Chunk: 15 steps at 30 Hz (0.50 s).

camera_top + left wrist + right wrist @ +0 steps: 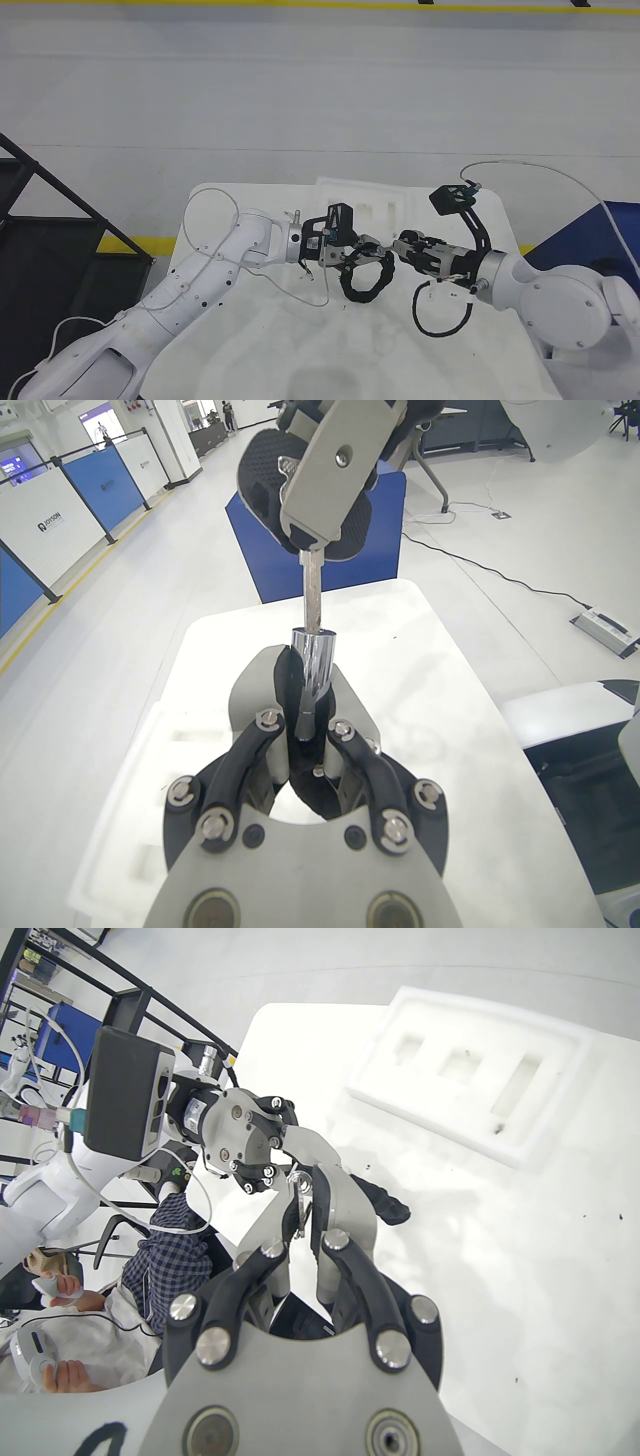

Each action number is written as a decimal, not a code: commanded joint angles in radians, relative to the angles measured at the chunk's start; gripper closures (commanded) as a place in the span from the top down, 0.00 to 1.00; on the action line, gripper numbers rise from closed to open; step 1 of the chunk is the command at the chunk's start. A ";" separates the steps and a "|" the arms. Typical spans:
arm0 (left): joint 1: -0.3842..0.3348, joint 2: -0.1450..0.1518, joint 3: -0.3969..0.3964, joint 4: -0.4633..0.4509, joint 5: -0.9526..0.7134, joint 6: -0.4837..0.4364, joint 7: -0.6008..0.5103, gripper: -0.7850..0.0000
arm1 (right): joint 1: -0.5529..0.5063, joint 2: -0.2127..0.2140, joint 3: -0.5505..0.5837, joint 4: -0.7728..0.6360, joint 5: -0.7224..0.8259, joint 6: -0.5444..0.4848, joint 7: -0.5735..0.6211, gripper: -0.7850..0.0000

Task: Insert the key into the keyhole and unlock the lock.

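My left gripper (306,682) is shut on the lock (314,662), a chrome cylinder held about level, keyhole end away from the wrist. The silver key (312,595) has its blade tip in the keyhole, most of the blade still outside. My right gripper (320,505) is shut on the key's head from the opposite side. In the right wrist view the key (300,1198) sits edge-on between the right gripper's black pads (320,1208). From above, the left gripper (350,252) and right gripper (397,249) meet nose to nose over the table's middle, and the lock's black cable loop (366,287) hangs below them.
A white foam tray (370,205) with rectangular pockets lies at the back of the white table (300,340). A second black cable (440,318) loops under the right arm. A blue panel (320,545) stands beyond the table's edge.
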 commanded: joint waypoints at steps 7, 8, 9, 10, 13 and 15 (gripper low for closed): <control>0.011 -0.005 -0.019 -0.001 0.006 -0.010 -0.002 0.00 | 0.001 0.001 -0.007 0.007 -0.016 0.007 -0.007 0.00; 0.012 -0.006 -0.021 -0.001 0.007 -0.012 -0.003 0.00 | 0.002 0.002 -0.008 0.007 -0.017 0.007 -0.007 0.00; 0.014 -0.007 -0.022 -0.002 0.008 -0.013 -0.004 0.00 | 0.002 0.002 -0.009 0.007 -0.017 0.008 -0.008 0.00; 0.015 -0.007 -0.024 -0.003 0.011 -0.014 -0.006 0.00 | 0.003 0.002 -0.010 0.008 -0.019 0.008 -0.008 0.00; 0.018 -0.010 -0.029 -0.005 0.014 -0.015 -0.010 0.00 | 0.005 0.002 -0.015 0.007 -0.028 0.006 -0.007 0.00; 0.020 -0.011 -0.032 -0.007 0.015 -0.015 -0.014 0.00 | 0.006 0.003 -0.019 0.007 -0.036 0.007 -0.007 0.00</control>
